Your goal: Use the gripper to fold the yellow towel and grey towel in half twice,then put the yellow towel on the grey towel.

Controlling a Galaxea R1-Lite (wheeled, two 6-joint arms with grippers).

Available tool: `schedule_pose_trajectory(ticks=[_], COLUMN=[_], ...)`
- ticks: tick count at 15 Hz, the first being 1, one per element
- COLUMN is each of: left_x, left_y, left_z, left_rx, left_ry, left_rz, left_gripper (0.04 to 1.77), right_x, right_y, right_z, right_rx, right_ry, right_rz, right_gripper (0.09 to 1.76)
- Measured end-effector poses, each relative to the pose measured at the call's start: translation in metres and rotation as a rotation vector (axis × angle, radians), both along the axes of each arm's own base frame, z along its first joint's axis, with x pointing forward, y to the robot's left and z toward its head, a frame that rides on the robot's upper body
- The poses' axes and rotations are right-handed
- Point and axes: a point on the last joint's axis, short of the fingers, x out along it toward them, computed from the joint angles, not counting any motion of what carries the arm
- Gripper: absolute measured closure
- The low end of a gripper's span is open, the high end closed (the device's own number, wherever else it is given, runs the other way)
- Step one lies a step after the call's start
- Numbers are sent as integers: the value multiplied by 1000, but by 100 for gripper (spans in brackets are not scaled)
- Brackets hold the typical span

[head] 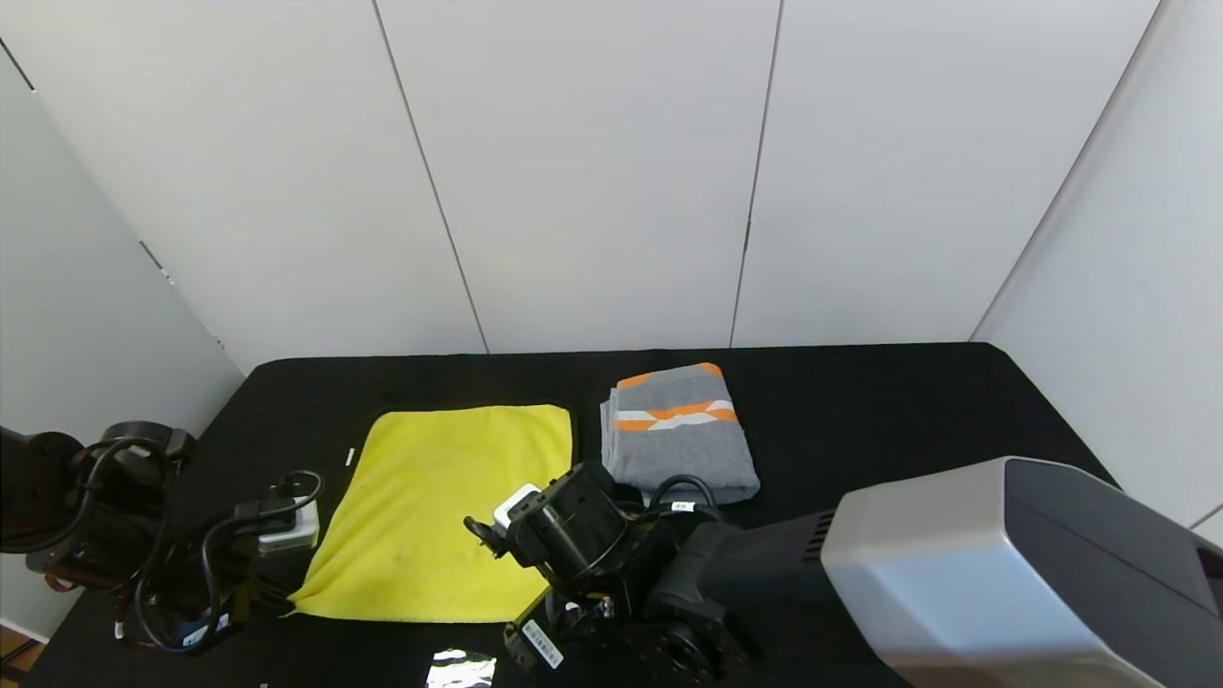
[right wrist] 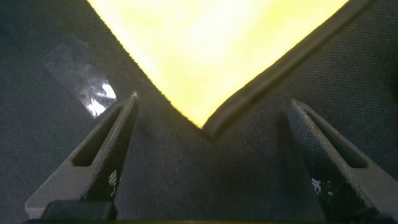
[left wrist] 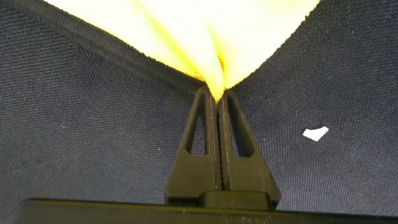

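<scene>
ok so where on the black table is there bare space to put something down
Bare table lies right of the grey towel, and along the far edge behind both towels. The near edge is crowded: the left gripper pinches a yellow towel corner and the right gripper straddles another.

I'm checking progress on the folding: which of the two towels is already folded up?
The grey towel, a compact layered stack with its orange-and-white band on top. The yellow towel lies spread flat, one near corner pinched by the left gripper.

A bare test booth, looks like a robot lab. Plain white wall panels [head: 592,172] box in a black cloth-covered table [head: 860,401].
</scene>
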Motion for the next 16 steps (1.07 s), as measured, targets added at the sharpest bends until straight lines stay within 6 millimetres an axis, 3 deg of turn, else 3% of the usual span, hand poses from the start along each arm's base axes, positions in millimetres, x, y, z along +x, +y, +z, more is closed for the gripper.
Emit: schedule_pose_trajectory(ticks=[9,13,16], left_x=[-1,-2,-2], left_y=[-1,-1,-1], left_z=[0,0,0], left_rx=[0,-1,0], left_ry=[2,3,3], left_rz=[-1,-2,0], left_gripper=[171,171,171], right_x=[-4,-4,-3], right_y=[6,7,8], right_z=[-12,-16,-17], right_rx=[-35,-38,-28], right_ry=[-12,-10,-15], right_rz=[-16,-17,-17], right_gripper=[14,73,105])
